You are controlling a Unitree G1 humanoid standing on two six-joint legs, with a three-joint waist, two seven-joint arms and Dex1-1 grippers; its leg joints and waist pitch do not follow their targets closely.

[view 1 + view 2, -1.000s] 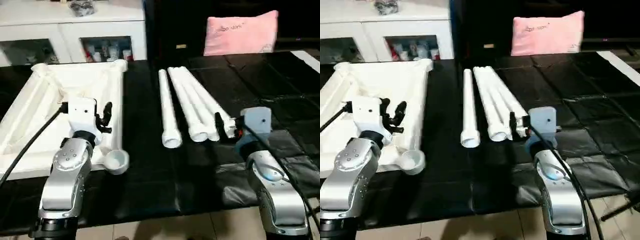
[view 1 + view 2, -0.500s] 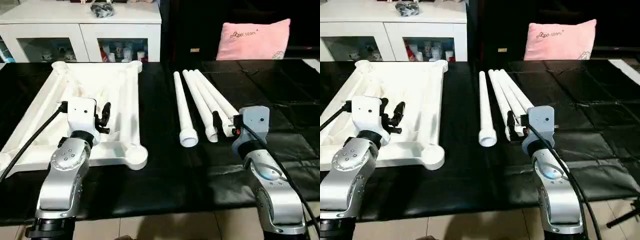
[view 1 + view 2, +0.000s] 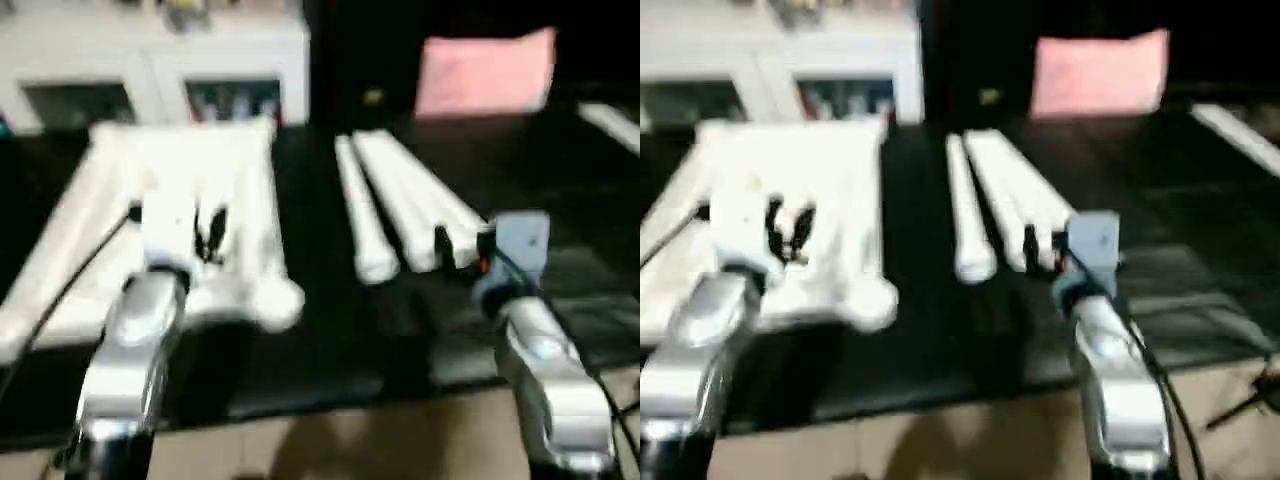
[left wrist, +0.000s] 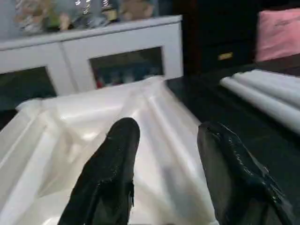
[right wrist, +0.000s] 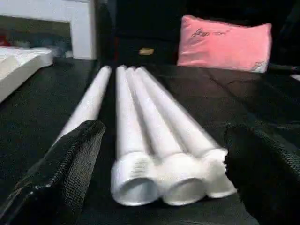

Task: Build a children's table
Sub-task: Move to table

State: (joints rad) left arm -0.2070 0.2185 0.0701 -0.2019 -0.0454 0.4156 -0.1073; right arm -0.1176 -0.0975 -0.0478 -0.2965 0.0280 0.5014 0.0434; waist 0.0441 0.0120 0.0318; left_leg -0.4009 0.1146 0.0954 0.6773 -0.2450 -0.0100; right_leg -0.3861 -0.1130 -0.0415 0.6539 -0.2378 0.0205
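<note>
Lying ribbed side up on the black surface [image 3: 330, 350], the white tabletop [image 3: 110, 190] occupied the robot's left half, in front of a white glass-door cabinet [image 4: 126, 61]. Four white legs [image 5: 140, 136] lay side by side to its right, three touching and one slightly apart, with a pink cushion [image 5: 225, 42] beyond them. The left gripper [image 4: 164, 154] hovered above the tabletop, fingers [image 4: 112, 178] partly spread and empty. The right gripper [image 5: 159, 173] faced the legs' near ends, fingers [image 5: 65, 164] wide apart and holding nothing.

Silver forearms, black-fingered tools
</note>
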